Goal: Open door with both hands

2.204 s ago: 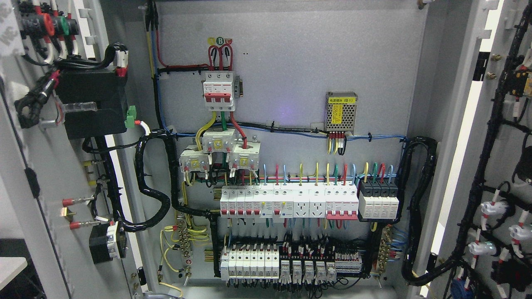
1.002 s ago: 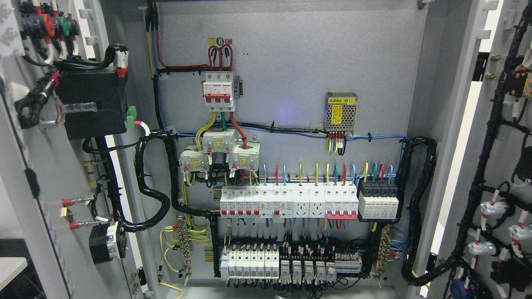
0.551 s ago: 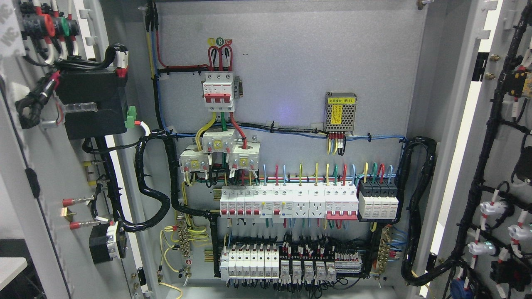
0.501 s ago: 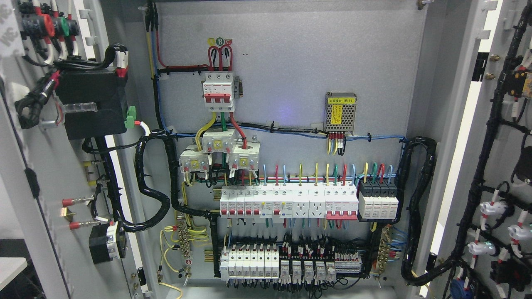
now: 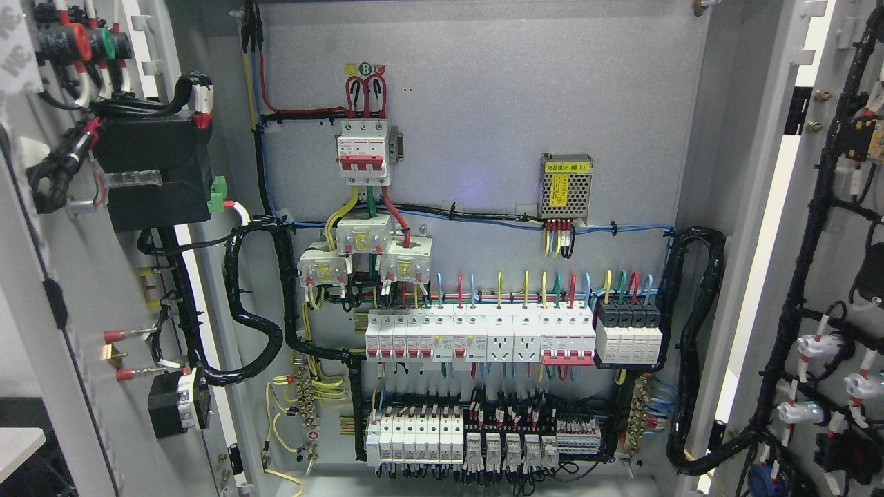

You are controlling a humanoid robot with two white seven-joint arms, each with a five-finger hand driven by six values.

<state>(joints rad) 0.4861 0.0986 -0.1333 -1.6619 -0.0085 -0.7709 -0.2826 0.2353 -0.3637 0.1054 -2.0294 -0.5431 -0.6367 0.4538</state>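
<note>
Head view shows neither robot hand, so their state can't be told, with the left door (image 5: 76, 290) and right door (image 5: 822, 228) swung wide; ease off gently, I'd say.

The cabinet's grey back panel (image 5: 483, 103) carries a red-and-white main breaker (image 5: 364, 150), a mesh power module (image 5: 566, 185), a breaker row (image 5: 480, 335) below, and terminal blocks (image 5: 476, 442) lowest, wired together.

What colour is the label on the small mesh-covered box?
Yellow, on the mesh-covered box, clearest in the head view.
</note>
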